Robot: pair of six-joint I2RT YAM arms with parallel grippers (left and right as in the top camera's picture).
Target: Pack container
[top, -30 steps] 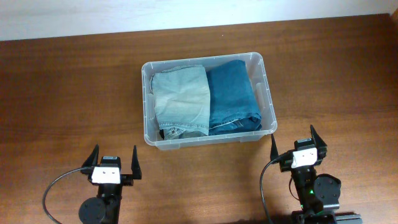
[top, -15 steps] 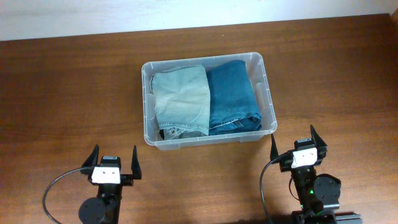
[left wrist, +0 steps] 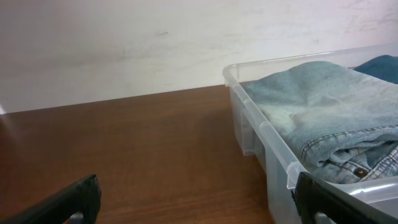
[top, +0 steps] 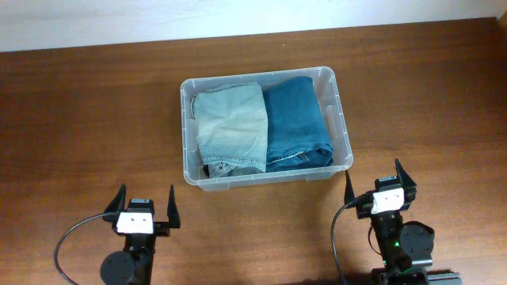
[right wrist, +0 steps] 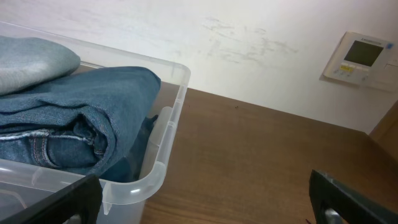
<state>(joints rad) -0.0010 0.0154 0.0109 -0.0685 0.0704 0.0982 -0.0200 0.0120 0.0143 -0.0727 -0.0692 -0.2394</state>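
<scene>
I see the container (top: pixel 271 177) at mid-desk (top: pixel 87 119), with folded light jeans (top: pixel 231 127) in its left half and dark jeans (top: pixel 297 123) touching them on the right. My left end effector (top: pixel 146 196) and right end effector (top: pixel 372 171) sit nearer me, clear of the container, both spread and empty.

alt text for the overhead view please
A clear container on a wooden table holds light blue jeans and darker blue jeans, folded side by side. The left gripper and right gripper sit open and empty at the near edge, away from the container.
</scene>
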